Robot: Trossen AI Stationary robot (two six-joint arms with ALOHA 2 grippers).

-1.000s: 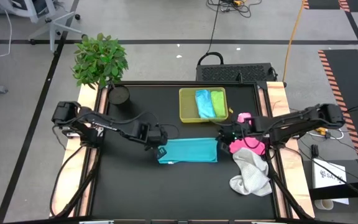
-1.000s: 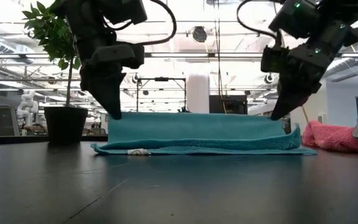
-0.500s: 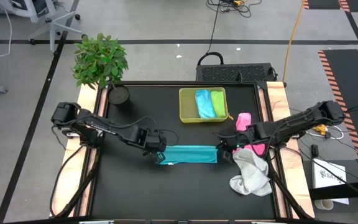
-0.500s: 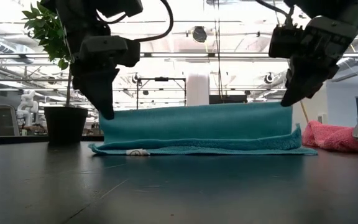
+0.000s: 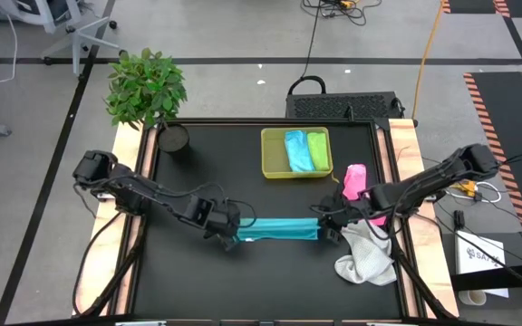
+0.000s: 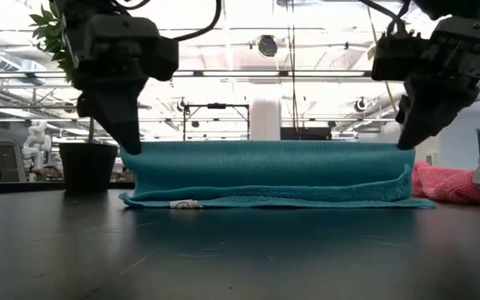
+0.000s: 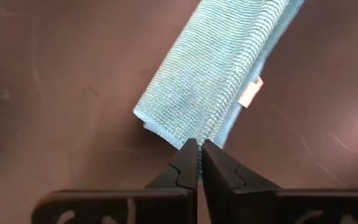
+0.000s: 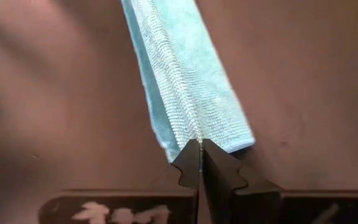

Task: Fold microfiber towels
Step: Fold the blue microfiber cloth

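Left gripper [image 5: 229, 231] is pinched tight on the left end of the teal towel [image 5: 277, 228]; right gripper [image 5: 325, 225] is pinched on its right end. Wrist views show both finger pairs closed with only the top layer's edge between the tips. The low view has that upper layer lifted and stretched taut between the two grippers over the bottom layer, which lies flat on the table [image 5: 188, 281] with its label showing. Looks like mid-fold, top half being carried over toward the near edge.

Largest to smallest, the rest:
- white towel [image 5: 365, 255], crumpled heap at near right, just beside the right gripper
- yellow-green tray [image 5: 272, 154] at the far middle, holding the light blue towel [image 5: 297, 151] and the lime green towel [image 5: 317, 149], both already folded, side by side
- pink towel [image 5: 355, 178], bunched at right, partly behind the right arm

Handling, my read: cloth is light, limp, grippy rather than slick, not fragile. Sags wherever unsupported, so a span this long needs both corners held and slight tension or it droops and wrinkles. Best hold is at the corners or edge ends, single layer only; thin edge in a fingertip pinch could slip out if pulled too hard. The loose white heap will need spreading flat before any corner is findable.
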